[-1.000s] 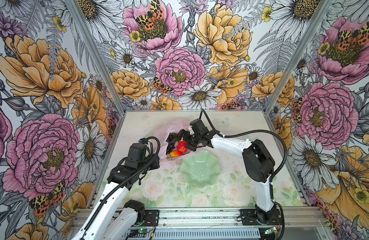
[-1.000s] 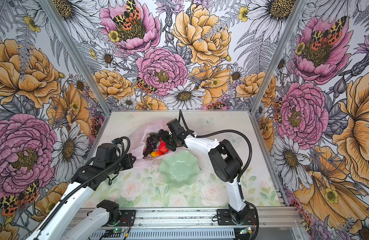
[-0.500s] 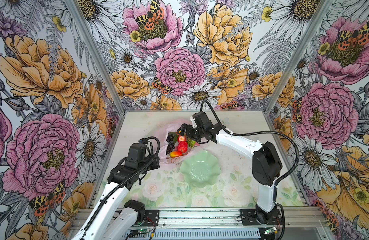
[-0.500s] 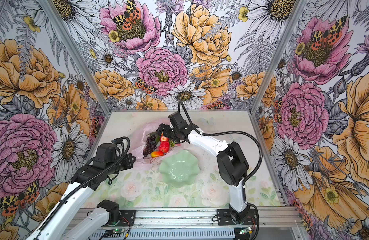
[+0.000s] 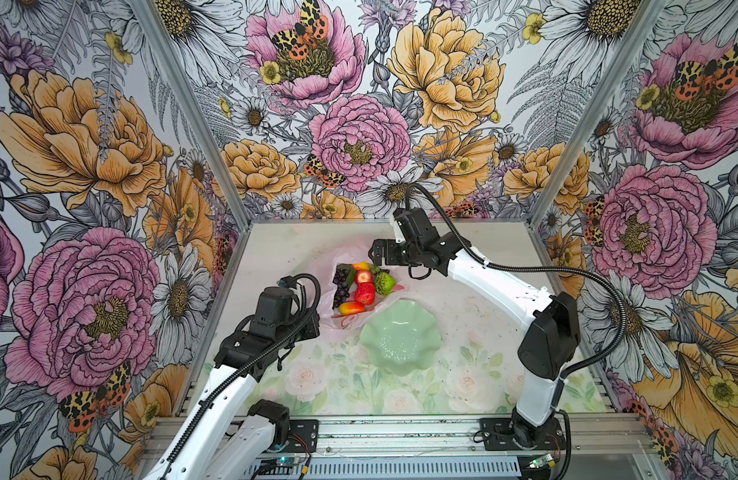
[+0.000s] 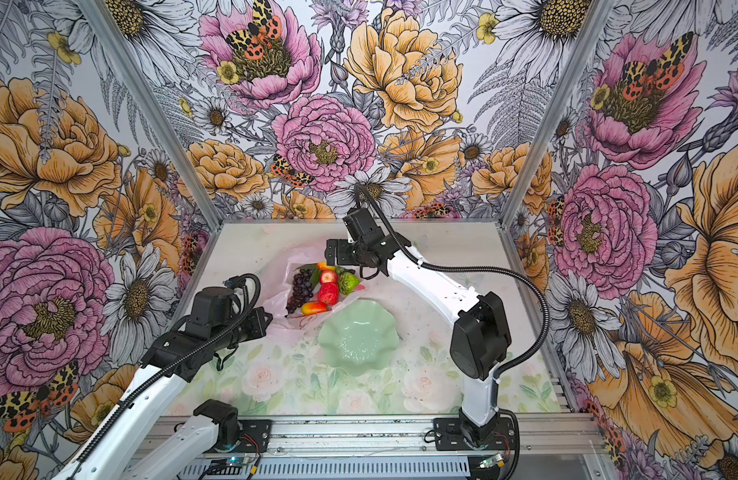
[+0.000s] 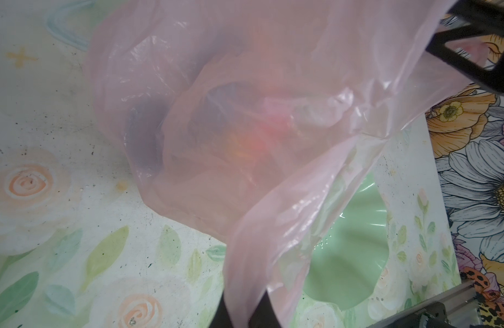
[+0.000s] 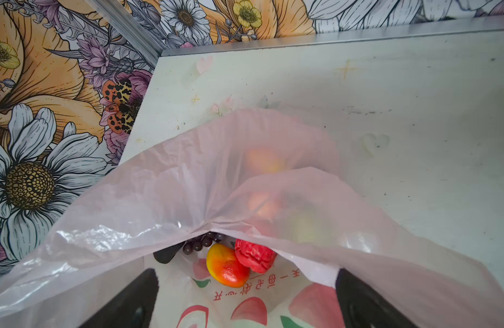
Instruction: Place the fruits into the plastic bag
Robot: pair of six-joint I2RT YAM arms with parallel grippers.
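Toy fruits [image 5: 365,293], among them a dark grape bunch [image 5: 341,286] and a bumpy green fruit [image 5: 383,282], lie together inside the open plastic bag [image 5: 328,299], left of centre toward the worktop's [image 5: 483,266] far edge. The left gripper [image 7: 242,315] is clamped on the bag's near rim. The right gripper [image 5: 377,254] hovers over the bag's far side, jaws spread wide, holding nothing. A pale green scalloped dish [image 5: 400,345] sits just beside the bag.

Red Chinese characters [image 8: 256,285] printed on the plastic bag [image 8: 188,198], upside down in the right wrist view, seemingly 开心每一天
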